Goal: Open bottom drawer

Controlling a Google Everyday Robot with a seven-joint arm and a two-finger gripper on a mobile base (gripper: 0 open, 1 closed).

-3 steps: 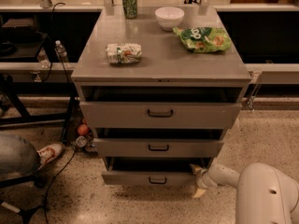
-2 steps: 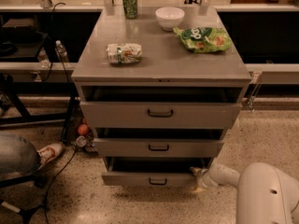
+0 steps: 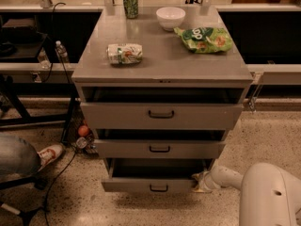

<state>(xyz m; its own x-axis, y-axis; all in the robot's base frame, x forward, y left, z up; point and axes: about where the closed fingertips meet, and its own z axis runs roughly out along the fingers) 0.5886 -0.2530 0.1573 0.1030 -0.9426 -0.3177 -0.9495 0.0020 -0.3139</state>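
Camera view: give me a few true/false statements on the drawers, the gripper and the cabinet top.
1. The bottom drawer is pulled partly out. True.
2. The gripper is on the bottom drawer's handle. False: it sits at the right-hand end of the drawer front, away from the handle.
3. The white bowl stands on the cabinet top. True.
4. The green chip bag lies inside the top drawer. False: it lies on the cabinet top, near the bowl.
5. The green can stands upright at the back of the cabinet top. True.
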